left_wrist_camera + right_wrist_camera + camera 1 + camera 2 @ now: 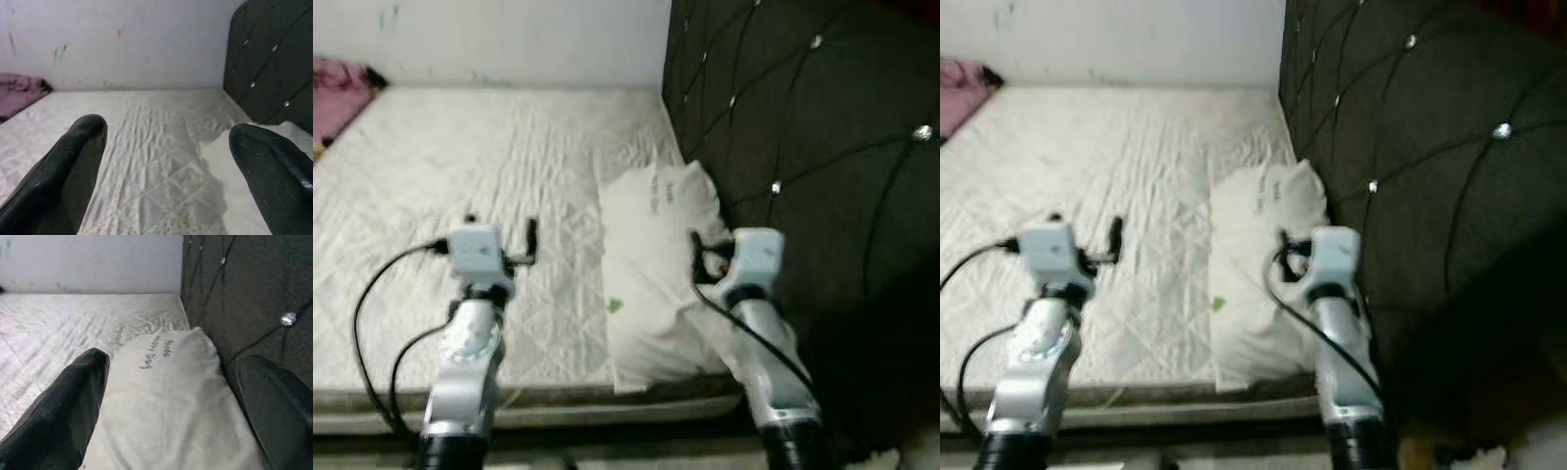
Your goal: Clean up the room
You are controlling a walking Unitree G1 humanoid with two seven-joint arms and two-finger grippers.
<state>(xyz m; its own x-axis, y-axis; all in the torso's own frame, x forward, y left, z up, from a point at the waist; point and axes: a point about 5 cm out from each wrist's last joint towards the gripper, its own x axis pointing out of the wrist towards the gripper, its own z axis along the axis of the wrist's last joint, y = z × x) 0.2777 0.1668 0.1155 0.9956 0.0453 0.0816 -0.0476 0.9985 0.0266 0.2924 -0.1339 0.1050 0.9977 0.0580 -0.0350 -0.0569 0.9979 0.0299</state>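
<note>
the white pillow (658,264) lies at the mattress's (460,166) near right corner, against the dark tufted headboard (803,147). the right gripper (176,401) hovers over it, fingers apart; the left gripper (166,161) hangs over the bare sheet, fingers also apart. a shallow pinch could slip off the slack cover, or nudge the pillow off the edge. the pink cloth (337,93) is cut off at the frame's edge, and the pillow's print is unreadable.

The pink cloth (340,93), far beyond the left gripper (166,161), is cut off by the picture's edge. The writing (156,352) on the pillow (166,406) ahead of the right gripper (171,401) is too blurred to read.
</note>
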